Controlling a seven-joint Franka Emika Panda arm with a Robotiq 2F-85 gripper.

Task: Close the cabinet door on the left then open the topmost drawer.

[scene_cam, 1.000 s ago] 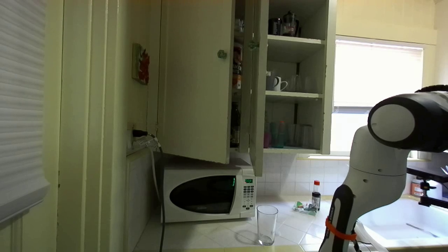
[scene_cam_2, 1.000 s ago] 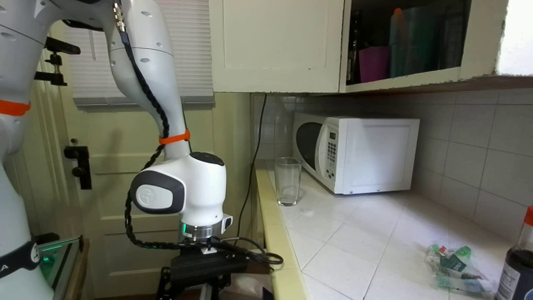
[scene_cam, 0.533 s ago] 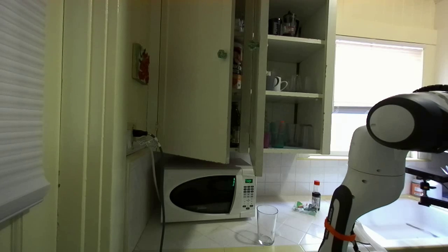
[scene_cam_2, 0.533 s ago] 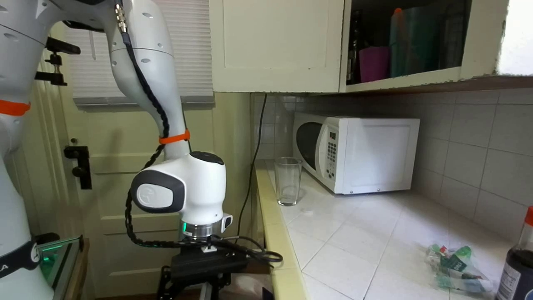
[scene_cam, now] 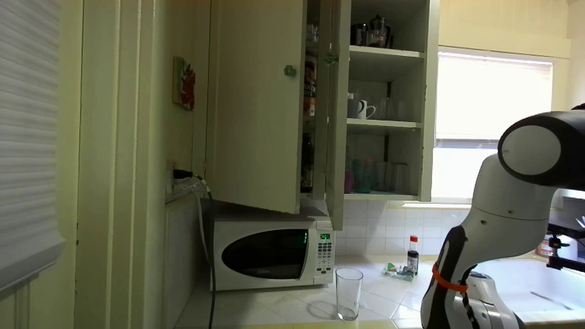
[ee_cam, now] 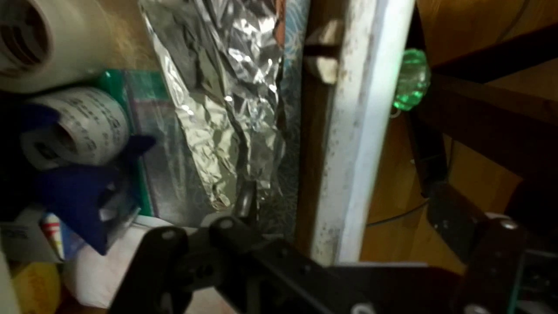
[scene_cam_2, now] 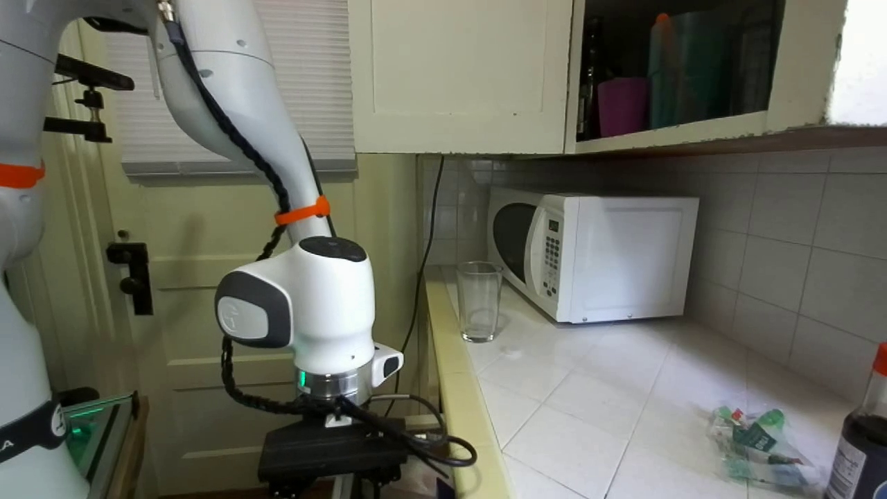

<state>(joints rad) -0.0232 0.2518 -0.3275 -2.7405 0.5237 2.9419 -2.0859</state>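
Arm [scene_cam: 507, 219] since the earlier frame: shifted rightward in an exterior view; the surroundings seem unmoved.
Hand [ee_cam: 344, 200]: pointed downward beside the edge of the counter [scene_cam_2: 596, 402]; fingers [ee_cam: 451, 218] spread apart, nothing clamped.
Drawer [ee_cam: 357, 144]: drawn open, its front wall between the fingers; probably straddled so that it can be pulled or pushed. Whether it is the topmost cannot be told.
Green knob [ee_cam: 412, 80]: set on the wall's outer side, left ungripped, perhaps not needed with the rim in reach.
Crumpled foil [ee_cam: 257, 87]: laid lengthwise inside, along that wall.
Glass tumbler [scene_cam_2: 478, 301]: stood upright on the counter near its edge, apart from the hand; not part of the task.
Cabinet door on the left [scene_cam: 256, 114]: left ajar above the microwave [scene_cam: 265, 256]; if this door is meant, its closing is not yet done.
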